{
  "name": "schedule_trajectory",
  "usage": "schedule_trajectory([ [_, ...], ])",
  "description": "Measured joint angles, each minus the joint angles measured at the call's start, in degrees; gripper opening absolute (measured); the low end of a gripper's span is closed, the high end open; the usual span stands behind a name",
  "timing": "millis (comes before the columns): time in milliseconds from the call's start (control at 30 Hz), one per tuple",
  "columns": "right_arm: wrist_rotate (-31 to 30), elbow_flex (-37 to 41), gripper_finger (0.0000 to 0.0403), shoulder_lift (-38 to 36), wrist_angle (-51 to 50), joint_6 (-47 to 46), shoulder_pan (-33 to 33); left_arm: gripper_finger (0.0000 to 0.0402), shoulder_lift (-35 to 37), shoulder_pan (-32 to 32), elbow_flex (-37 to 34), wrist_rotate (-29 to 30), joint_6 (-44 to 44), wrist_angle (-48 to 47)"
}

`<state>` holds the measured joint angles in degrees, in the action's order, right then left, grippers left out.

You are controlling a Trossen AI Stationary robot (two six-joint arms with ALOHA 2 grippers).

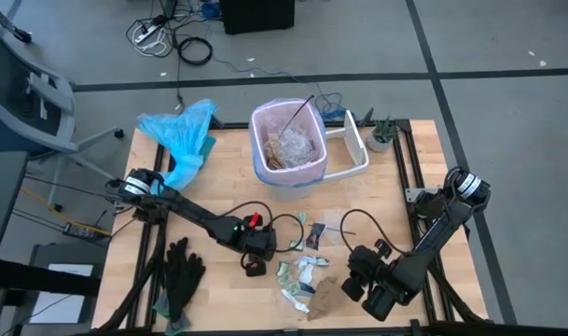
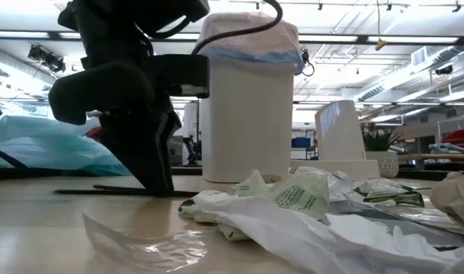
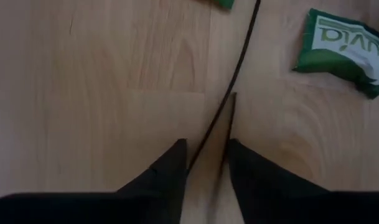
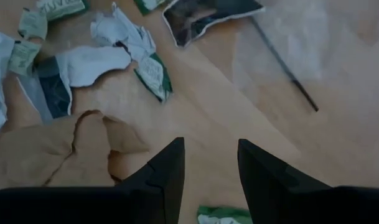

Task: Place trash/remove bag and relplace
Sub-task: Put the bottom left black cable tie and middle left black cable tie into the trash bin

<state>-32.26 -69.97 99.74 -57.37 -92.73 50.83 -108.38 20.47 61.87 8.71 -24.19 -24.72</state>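
My left gripper [image 3: 206, 163] is down on the table, fingers narrowed around a thin black stick [image 3: 229, 93]. Best to pinch square so it doesn't slip sideways. Right gripper [image 4: 211, 163] waits half open over the scraps [image 4: 83, 62].

The high view looks straight down on the whole table [image 1: 232, 159]. The low view sits at tabletop level, close behind the scraps [image 2: 292, 199], facing the bin [image 2: 247, 114]. Each wrist view looks down at the wood from close by; scraps appear in all four views.
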Motion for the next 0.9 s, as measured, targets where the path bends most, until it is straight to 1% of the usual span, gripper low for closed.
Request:
schedule_trajectory([
  [100,-1.0,0.0,0.0135,0.0,-0.4,0.0,0.0,0.0081,0.0,0.0,0.0,-0.4,0.0,-0.1],
  [200,-1.4,0.0,0.0135,0.0,-1.4,0.0,0.0,0.0027,0.0,0.3,-0.1,-0.4,0.0,-0.2],
  [267,-1.4,0.0,0.0135,0.0,-2.4,0.0,0.0,0.0009,0.0,0.5,-0.1,-0.2,-0.3,-0.2],
  [400,-1.4,0.0,0.0135,0.0,-4.3,0.0,0.0,0.0005,0.0,0.6,0.0,-0.1,-3.2,-0.4],
  [500,-1.3,0.0,0.0135,0.0,-5.7,0.0,-0.1,0.0003,0.3,0.6,1.9,-0.5,-7.5,-3.8],
  [567,-1.1,0.0,0.0134,0.0,-7.1,0.0,-0.2,0.0002,1.1,0.6,3.8,-1.0,-9.6,-7.7],
  [633,-1.0,0.2,0.0132,0.0,-7.9,0.0,-0.5,0.0002,1.6,0.6,6.3,-1.9,-10.4,-13.3],
  [700,-0.9,1.3,0.0130,-0.1,-7.9,0.0,-1.0,0.0001,2.1,0.6,10.2,-1.9,-10.7,-16.7],
  [767,-0.5,2.9,0.0127,-0.1,-6.9,0.0,-1.4,0.0001,2.6,0.3,14.1,-1.9,-10.8,-23.0],
  [900,1.2,7.2,0.0122,-0.1,1.4,1.5,-2.2,0.0001,2.4,0.1,21.1,-1.6,-10.7,-30.1],
])
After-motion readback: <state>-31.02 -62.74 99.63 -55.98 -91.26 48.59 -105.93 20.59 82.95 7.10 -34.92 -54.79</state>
